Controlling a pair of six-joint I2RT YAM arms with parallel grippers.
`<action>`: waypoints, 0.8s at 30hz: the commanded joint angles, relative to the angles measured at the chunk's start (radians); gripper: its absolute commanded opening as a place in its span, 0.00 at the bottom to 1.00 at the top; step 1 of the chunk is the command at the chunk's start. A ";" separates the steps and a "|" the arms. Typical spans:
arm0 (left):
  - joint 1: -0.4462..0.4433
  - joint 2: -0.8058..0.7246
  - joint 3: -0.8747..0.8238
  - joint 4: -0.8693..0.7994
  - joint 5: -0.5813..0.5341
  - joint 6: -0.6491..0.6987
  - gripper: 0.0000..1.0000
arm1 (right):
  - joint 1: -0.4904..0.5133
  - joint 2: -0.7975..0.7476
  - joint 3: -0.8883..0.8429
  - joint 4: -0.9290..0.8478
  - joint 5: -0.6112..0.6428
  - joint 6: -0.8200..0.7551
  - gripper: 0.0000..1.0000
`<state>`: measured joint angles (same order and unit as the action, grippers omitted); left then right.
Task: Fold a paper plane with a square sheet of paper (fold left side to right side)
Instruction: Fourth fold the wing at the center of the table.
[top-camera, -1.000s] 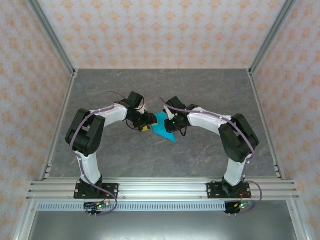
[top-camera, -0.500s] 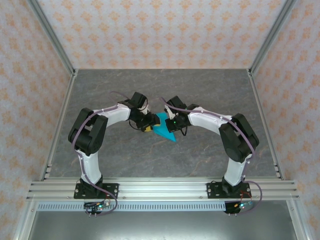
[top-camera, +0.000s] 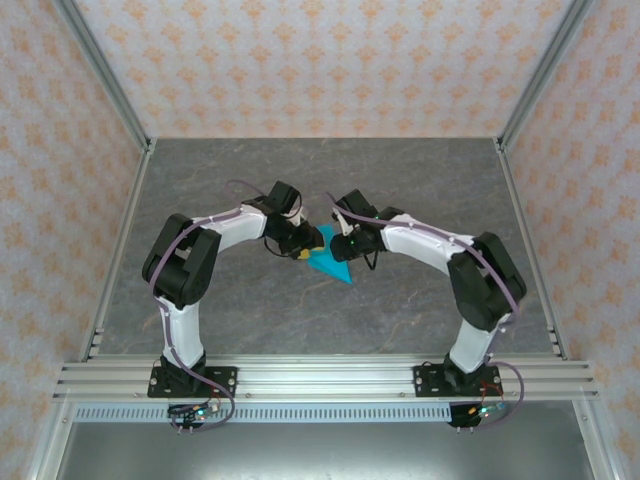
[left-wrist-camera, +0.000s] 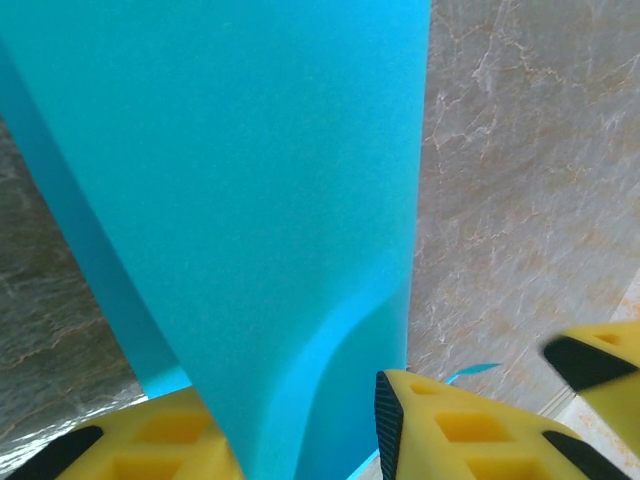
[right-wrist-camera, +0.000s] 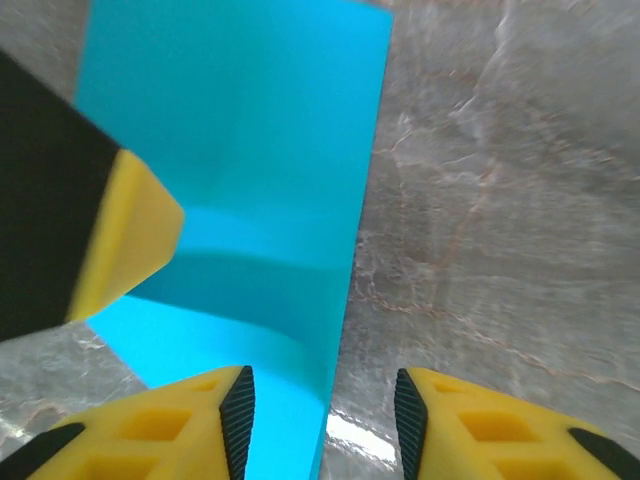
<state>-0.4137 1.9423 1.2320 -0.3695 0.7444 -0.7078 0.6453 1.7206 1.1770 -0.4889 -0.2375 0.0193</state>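
Where the left gripper (left-wrist-camera: 300, 400) shows in its own wrist camera, its yellow fingers (left-wrist-camera: 470, 435) stand partly apart. A raised, curving layer of the thin bright cyan-blue sheet of paper (left-wrist-camera: 250, 180) runs down into the gap between them, and they are not pressed together on it. The right gripper (right-wrist-camera: 322, 390) is also part open. Its yellow fingers (right-wrist-camera: 500, 435) straddle the paper's straight edge without clamping it, one over the blue, the other over bare table. Seen from above, the two grippers sit nearly tip to tip over the paper's far end. The paper lies as a folded, pointed wedge mid-table on the grey marbled tabletop (top-camera: 420, 190), its tip toward the near edge.
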 joint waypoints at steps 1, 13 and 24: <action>-0.007 -0.014 0.033 -0.001 -0.001 -0.009 0.36 | 0.015 -0.117 -0.033 -0.028 0.078 -0.005 0.47; -0.009 -0.011 0.056 -0.015 0.003 -0.019 0.37 | 0.208 -0.117 -0.177 0.129 0.185 -0.002 0.54; -0.009 -0.005 0.084 -0.023 -0.004 -0.038 0.38 | 0.207 -0.030 -0.177 0.217 0.220 -0.045 0.54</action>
<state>-0.4137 1.9423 1.2823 -0.3706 0.7444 -0.7330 0.8524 1.6745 1.0023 -0.3092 -0.0669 -0.0029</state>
